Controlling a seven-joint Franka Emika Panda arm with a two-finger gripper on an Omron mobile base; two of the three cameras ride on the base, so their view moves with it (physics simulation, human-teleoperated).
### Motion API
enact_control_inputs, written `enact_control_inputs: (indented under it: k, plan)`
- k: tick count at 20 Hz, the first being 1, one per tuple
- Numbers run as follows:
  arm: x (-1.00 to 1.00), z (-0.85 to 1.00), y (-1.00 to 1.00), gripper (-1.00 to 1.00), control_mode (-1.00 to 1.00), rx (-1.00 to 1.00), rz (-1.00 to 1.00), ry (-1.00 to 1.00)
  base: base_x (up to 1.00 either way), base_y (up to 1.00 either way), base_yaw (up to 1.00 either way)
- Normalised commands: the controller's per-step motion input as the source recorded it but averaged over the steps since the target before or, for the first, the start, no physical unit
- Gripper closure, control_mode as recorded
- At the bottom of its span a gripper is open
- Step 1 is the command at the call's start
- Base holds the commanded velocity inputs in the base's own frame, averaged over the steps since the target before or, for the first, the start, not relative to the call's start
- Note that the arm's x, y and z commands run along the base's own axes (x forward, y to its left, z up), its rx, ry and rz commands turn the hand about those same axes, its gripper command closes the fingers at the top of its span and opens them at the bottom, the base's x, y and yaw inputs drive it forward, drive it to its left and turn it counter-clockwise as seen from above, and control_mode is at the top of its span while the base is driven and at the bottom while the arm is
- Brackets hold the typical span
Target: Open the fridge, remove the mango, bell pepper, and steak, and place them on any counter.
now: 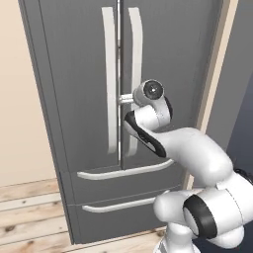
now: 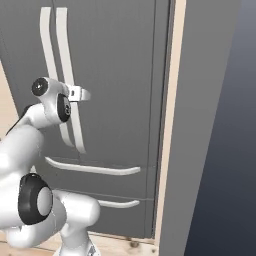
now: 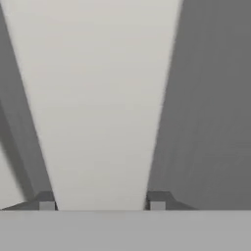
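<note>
The tall dark grey fridge [image 1: 74, 74] [image 2: 120, 60] stands in front of me with the left door closed and the right door slightly ajar. My gripper [image 1: 126, 99] [image 2: 80, 93] sits at mid-height on the right door's long pale handle [image 1: 134, 44] [image 2: 64, 40]. In the hand view this handle [image 3: 98, 98] runs up between the two fingertips [image 3: 46, 203], which press against its edges, so the gripper [image 3: 102, 205] is shut on it. The mango, bell pepper and steak are hidden behind the doors. The counter is out of view.
The left door's handle [image 1: 109, 74] [image 2: 46, 40] runs close beside the held one. Two drawers with curved handles [image 1: 123, 172] [image 2: 95, 170] lie below the doors. A beige wall [image 1: 20, 99] is on the left, a tall grey panel [image 2: 210, 125] on the right, and wooden floor [image 1: 29, 217] below.
</note>
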Motion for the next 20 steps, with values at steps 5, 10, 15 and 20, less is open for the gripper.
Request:
enact_control_inputs:
  k: [5, 10, 15, 20]
  plan:
    - [-1.00, 0.43, -0.59, 1.00, -1.00, 0.15, 0.00, -0.04, 0.00, 0.00, 0.00]
    - [-1.00, 0.43, -0.84, 1.00, -1.00, 0.20, 0.00, -0.05, 0.00, 0.00, 0.00]
    - [-1.00, 0.35, -0.89, 1.00, -1.00, 0.15, 0.00, -0.11, 0.00, 0.00, 0.00]
    - [-0.99, 0.31, -0.50, -1.00, -1.00, 0.07, -0.02, -0.09, 0.00, 0.00, 0.00]
